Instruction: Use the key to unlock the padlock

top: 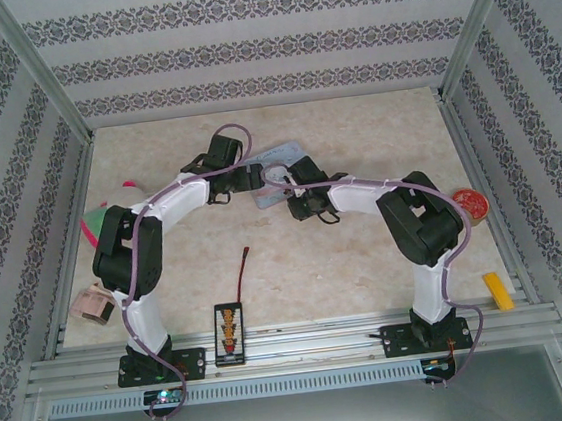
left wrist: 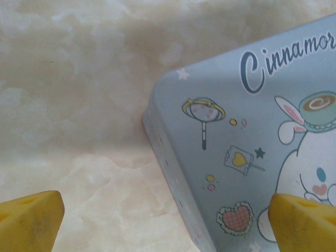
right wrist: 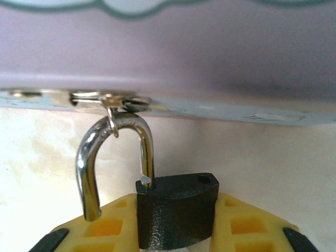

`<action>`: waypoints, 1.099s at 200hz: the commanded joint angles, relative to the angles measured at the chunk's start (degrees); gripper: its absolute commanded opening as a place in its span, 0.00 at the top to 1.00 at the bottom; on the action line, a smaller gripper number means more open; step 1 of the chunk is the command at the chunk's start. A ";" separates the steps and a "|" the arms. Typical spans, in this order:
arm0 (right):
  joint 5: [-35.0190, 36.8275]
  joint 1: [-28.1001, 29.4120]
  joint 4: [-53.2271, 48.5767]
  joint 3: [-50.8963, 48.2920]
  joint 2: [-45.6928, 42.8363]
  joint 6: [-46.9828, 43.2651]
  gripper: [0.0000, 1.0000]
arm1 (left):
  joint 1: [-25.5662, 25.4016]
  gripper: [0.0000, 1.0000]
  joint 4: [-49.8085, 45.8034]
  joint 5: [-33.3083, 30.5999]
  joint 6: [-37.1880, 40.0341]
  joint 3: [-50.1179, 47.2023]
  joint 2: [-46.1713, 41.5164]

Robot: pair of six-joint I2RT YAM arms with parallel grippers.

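**Padlock station: stock as I see it on my screens**

1. Padlock (right wrist: 178, 207): dark body, upright at the lower centre of the right wrist view. Its silvery shackle (right wrist: 86, 168) arches above. The right leg enters the body's top and the left leg hangs free beside the body. I see an empty hole in the top of the body, at its right end. A thin wire ring (right wrist: 112, 122) at the shackle's crown links it to a metal fitting (right wrist: 107, 98) on the tin's edge.
2. Right tool (right wrist: 176, 236): pinching the padlock body, with a yellow finger (right wrist: 244, 226) against each side.
3. Blue tin (left wrist: 252, 147): pale blue, printed with a white cartoon rabbit, a lollipop and hearts. It takes the right half of the left wrist view and lies flat on the bench (left wrist: 79, 79). From above it sits mid-frame, where the two arms meet.
4. Left tool (left wrist: 168, 223): spread wide, holding nothing. One yellow tip is at the lower left over bare bench, the other at the lower right over the tin's lid.
5. Sundries, top view: a black strip (top: 230, 331) with a red lead at lower centre, a red round item (top: 469, 201) at the right, a yellow block (top: 498, 290) at the lower right and a pink object (top: 92, 303) at the left.
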 commanded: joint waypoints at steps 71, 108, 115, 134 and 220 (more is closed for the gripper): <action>-6.14 -2.06 8.45 -6.63 -1.75 7.45 1.00 | -2.95 0.01 -3.08 -1.71 3.26 -4.22 -1.55; -7.17 -2.15 11.45 -9.07 -1.66 11.90 1.00 | -3.22 0.01 -2.50 -1.08 2.37 -7.03 -2.57; -7.30 -2.19 11.95 -9.45 -1.75 12.77 1.00 | -3.34 0.01 -2.41 -0.99 2.28 -7.39 -2.78; -7.48 -2.16 13.40 -10.59 -2.11 15.26 1.00 | -3.63 0.01 -2.25 -0.90 2.08 -8.07 -3.32; -9.50 -2.42 16.78 -11.81 -2.85 23.68 1.00 | -4.04 0.01 -1.97 -0.63 0.63 -9.44 -3.89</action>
